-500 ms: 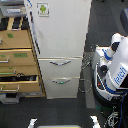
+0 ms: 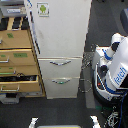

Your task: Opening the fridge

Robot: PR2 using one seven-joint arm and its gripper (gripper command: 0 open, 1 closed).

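The fridge (image 2: 60, 30) stands tall and white in the middle of the exterior view. Its large upper door carries a small green-marked sticker (image 2: 43, 8) near the top, lies flush and shows no interior. Below it are two drawers, each with a curved silver handle: the upper handle (image 2: 60, 63) and the lower handle (image 2: 60, 81). No gripper shows anywhere near the door or the handles. Two small white pieces (image 2: 32, 121) poke in at the bottom edge; I cannot tell what they are.
A tan wooden drawer cabinet (image 2: 17, 55) stands against the fridge on the exterior view's left, with one lower drawer (image 2: 17, 80) pulled out. A white-and-blue robot body (image 2: 114, 70) stands on the exterior view's right, with pale cables (image 2: 88, 75) beside the fridge.
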